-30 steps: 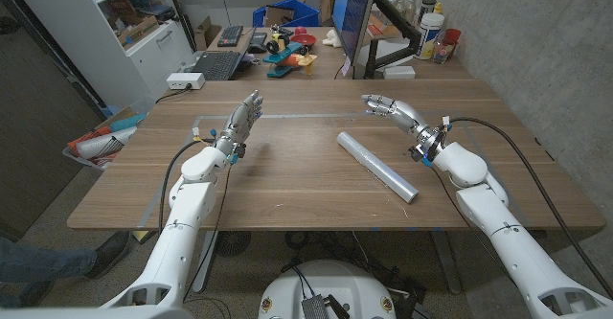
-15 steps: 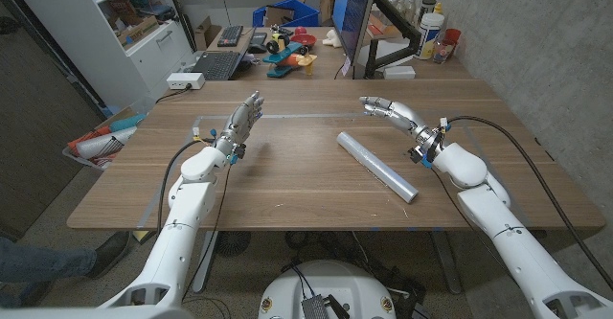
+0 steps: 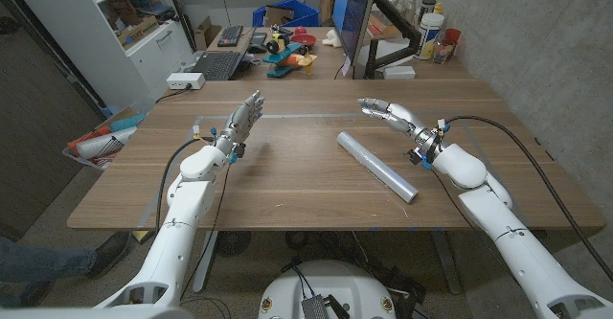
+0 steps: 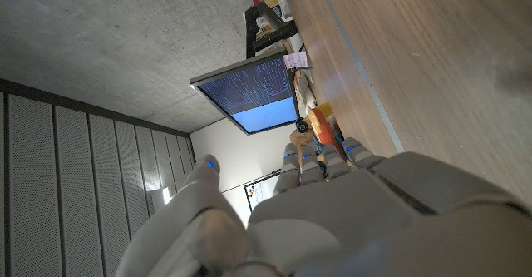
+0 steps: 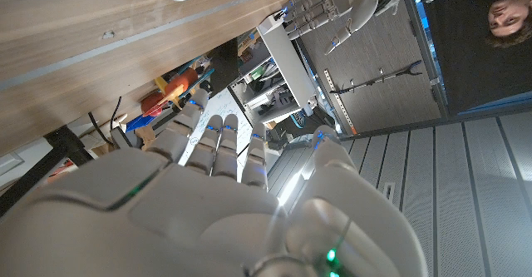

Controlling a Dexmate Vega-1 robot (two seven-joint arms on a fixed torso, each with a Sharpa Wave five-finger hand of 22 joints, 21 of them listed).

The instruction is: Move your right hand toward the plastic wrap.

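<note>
While the plastic wrap (image 3: 376,165) lies on bare wood right of centre in the head view, a silvery roll running diagonally from the middle toward the lower right, nothing touches it. Just beyond it, in the right middle of the frame, the right hand (image 3: 388,113) hangs above the table (image 3: 287,180) with its fingers stretched out, slightly apart and pointing toward frame left; it holds nothing. Its fingertips reach past the roll's far end, near but clear of it, so the approach looks partly made: the hand has yet to come down and back onto the roll. No object stands between them.

At centre left the left hand (image 3: 242,122) is raised with fingers extended upward and empty, well apart from the roll. Farther off, past the table's upper edge, stand a monitor (image 3: 352,12), a laptop (image 3: 215,65), blue bins (image 3: 285,14) and some bottles (image 3: 433,22), all out of the way.
</note>
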